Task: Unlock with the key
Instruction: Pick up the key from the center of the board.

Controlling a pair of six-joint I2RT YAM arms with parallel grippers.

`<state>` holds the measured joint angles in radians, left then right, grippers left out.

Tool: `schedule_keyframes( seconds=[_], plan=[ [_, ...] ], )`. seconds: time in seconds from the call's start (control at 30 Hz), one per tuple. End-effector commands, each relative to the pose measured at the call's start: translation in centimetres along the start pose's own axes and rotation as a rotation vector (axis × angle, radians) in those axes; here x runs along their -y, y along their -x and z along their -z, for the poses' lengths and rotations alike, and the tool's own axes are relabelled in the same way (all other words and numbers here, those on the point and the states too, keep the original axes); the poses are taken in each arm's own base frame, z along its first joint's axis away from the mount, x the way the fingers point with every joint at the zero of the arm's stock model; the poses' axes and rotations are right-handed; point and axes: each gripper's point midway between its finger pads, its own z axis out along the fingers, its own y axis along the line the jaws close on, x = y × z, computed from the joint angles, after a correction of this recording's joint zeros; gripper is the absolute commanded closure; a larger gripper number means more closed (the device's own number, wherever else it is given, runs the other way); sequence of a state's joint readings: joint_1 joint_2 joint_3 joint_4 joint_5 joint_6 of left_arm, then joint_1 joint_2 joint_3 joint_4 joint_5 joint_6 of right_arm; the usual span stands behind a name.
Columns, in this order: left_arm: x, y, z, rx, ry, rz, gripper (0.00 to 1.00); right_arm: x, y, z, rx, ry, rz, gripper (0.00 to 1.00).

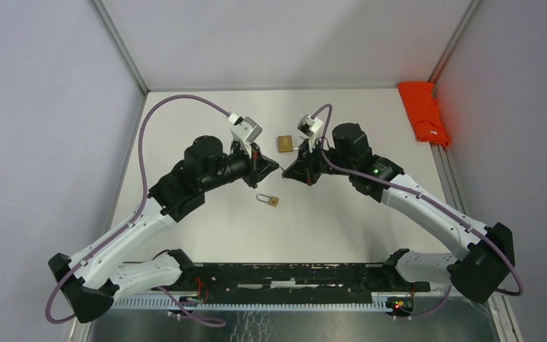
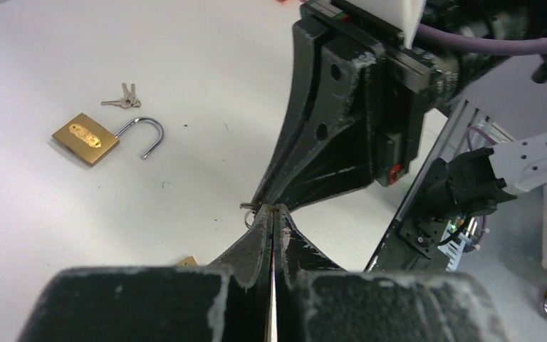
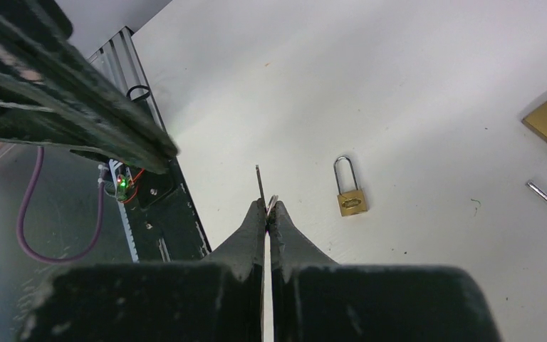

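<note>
A white bench [image 1: 327, 228] boxed in by grey walls, with both arms reaching in from the near edge and meeting tip to tip above its middle.

The right tool [image 3: 267, 212] is pressed together and clamped on a key [image 3: 259, 182]. The key's thin blade sticks straight out past the fingertips, and a bit of its bow shows at the tips. The left tool [image 2: 274, 212] is also closed tight, fingers flush along their length. In its own wrist view the right tool [image 2: 268, 202] comes down from above to meet it point to point, and a small metal ring [image 2: 248, 209] sits just at that meeting. Whether the left fingers pinch the ring cannot be told. From above, the left tool [image 1: 274, 169] and the right tool [image 1: 289, 171] are touching or nearly so.

Below and just nearer than the tips lies the small lock [image 1: 271, 201], brass, flat on the bench, its shackle closed and pointing away from the right tool in that wrist view [image 3: 352, 196]. It is apart from both tools.

Farther back, beside the right wrist, lies the big lock [image 1: 284, 143], also brass and flat. Its shackle [image 2: 149, 132] is swung open. A spare bunch of three keys [image 2: 122, 100] lies near it on the bench, not touching.

An orange cloth [image 1: 424, 110] sits bunched at the far right edge, well apart from everything else
</note>
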<state>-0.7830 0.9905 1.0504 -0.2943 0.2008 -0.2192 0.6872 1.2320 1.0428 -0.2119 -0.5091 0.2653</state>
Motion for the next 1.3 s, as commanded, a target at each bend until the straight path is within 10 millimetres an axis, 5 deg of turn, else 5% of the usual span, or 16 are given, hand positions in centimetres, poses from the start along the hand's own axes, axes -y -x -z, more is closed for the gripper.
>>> schedule_keyframes(
  seconds=[0.0,0.7,1.27],
  plan=[
    [-0.6,1.3,-1.3,0.037,0.03,-0.021,0.98,-1.0,1.1,-0.1,0.026,0.041,0.006,1.0],
    [-2.4,-1.7,-3.8,-0.036,0.082,-0.005,0.98,-2.5,3.8,-0.2,0.075,0.09,0.019,1.0],
    [-2.7,-4.0,-2.8,-0.075,0.098,0.028,0.98,-2.0,6.7,1.2,0.129,-0.001,0.069,1.0]
  ],
)
